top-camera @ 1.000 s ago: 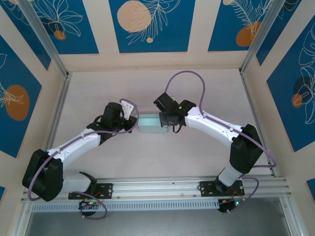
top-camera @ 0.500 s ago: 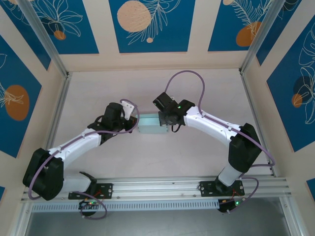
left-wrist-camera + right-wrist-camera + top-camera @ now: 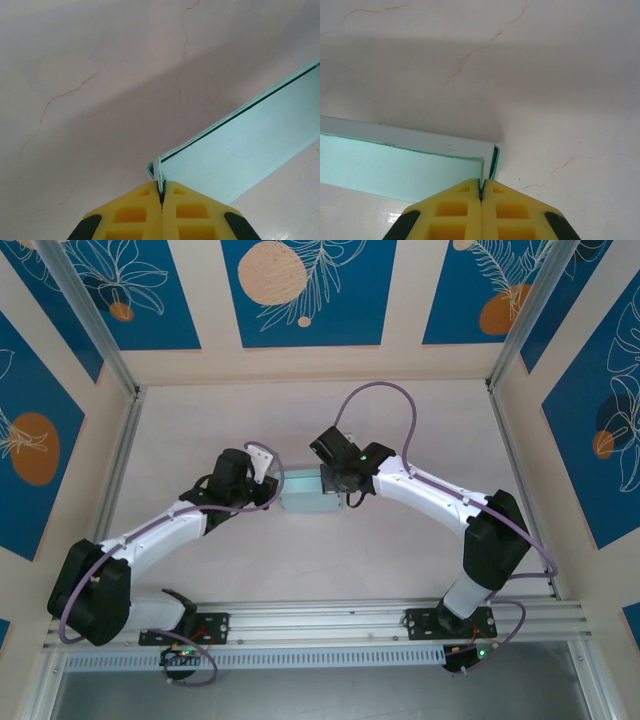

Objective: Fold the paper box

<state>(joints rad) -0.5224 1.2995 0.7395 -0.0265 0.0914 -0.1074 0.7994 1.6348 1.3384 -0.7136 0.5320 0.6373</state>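
Pale table (image 3: 300, 570), one box (image 3: 303, 492); two grippers: left gripper (image 3: 161, 192) jaws clamped on one end, right gripper (image 3: 481, 184) jaws clamped on other

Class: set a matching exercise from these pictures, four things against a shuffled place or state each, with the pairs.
Things
1. pale light-blue paper box
2. yellow-fingered left gripper
3. yellow-fingered right gripper
4. pale stone-look table top

Places or states
A. shut on the box's right end
B. marked with thin brownish veins
C. spans between both grippers
D. shut on the box's left end

Pairs: 1-C, 2-D, 3-A, 4-B
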